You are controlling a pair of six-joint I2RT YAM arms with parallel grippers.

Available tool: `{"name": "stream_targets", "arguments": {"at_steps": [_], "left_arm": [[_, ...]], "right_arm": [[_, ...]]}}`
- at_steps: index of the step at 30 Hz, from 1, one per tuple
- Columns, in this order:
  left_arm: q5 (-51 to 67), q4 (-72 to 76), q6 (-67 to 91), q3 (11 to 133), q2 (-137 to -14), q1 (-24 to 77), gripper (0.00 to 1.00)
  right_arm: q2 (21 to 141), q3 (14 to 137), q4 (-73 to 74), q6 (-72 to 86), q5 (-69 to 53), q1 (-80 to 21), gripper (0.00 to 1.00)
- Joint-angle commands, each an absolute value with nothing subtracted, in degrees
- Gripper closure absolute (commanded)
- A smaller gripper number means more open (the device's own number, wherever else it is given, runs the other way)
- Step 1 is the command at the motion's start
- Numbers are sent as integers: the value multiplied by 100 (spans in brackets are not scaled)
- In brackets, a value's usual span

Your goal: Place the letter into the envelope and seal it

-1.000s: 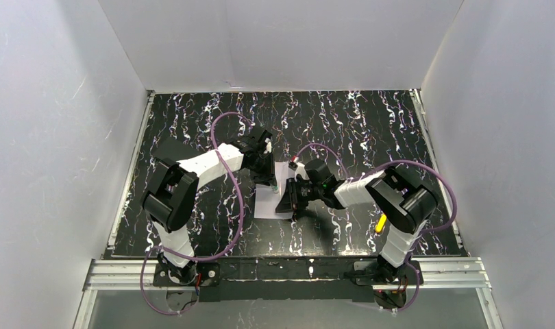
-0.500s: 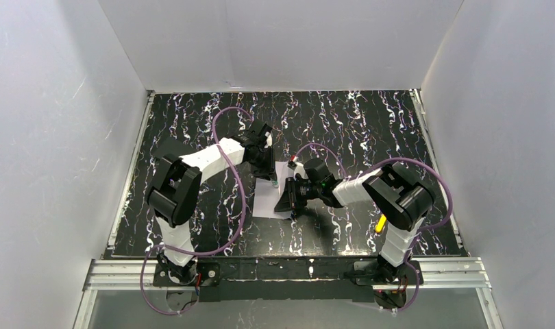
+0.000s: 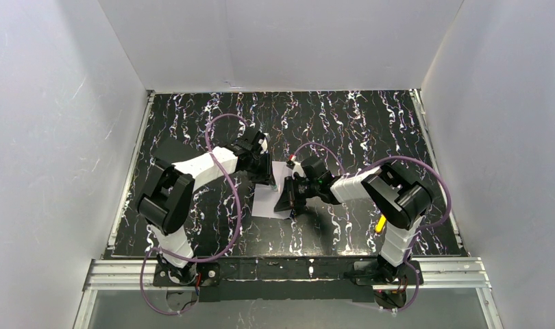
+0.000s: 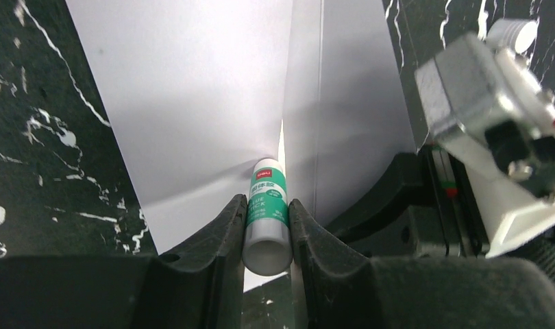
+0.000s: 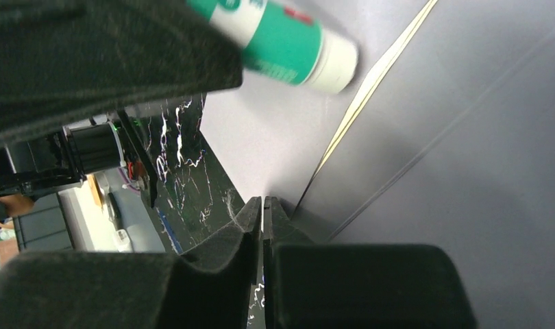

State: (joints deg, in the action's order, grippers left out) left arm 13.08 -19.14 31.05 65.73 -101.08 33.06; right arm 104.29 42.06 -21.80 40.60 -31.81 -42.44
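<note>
Envelope (image 4: 192,89), pale lavender, fills the upper middle of the left wrist view and lies on the black marbled table (image 3: 192,123); in the top view it sits at the centre of the frame, between the two arms. One panel of it stands raised along a crease that runs down the middle of the left wrist view. In that crease shows a thin tan strip, the edge of the letter (image 5: 371,94), tucked between the lavender layers; the rest of the sheet is hidden.

At the bottom centre of the left wrist view the left gripper (image 4: 266,202) is clenched on a glue stick (image 4: 266,240), white with a green label. Its far end points into the crease, just beside the tan strip; whether it touches the paper I cannot tell.

At the bottom centre of the right wrist view the right gripper (image 5: 262,209) is pinched nearly flat on a thin edge of the envelope. The glue stick crosses the top of that frame, tilted, above the lavender paper.
</note>
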Motion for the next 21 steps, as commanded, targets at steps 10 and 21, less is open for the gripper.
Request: {"name": "stream_targets", "arguments": {"at_steps": [10,21], "left_arm": [[1696,-2915,2832,6282,-9891,3437,100],[360,-2096,3529,6562,-10211,3438,100]], "right_arm": [[11166,4025,-884,3698,-1800,-4235,91],[11246,4017,-594,3556,-1652,-4236,93]]}}
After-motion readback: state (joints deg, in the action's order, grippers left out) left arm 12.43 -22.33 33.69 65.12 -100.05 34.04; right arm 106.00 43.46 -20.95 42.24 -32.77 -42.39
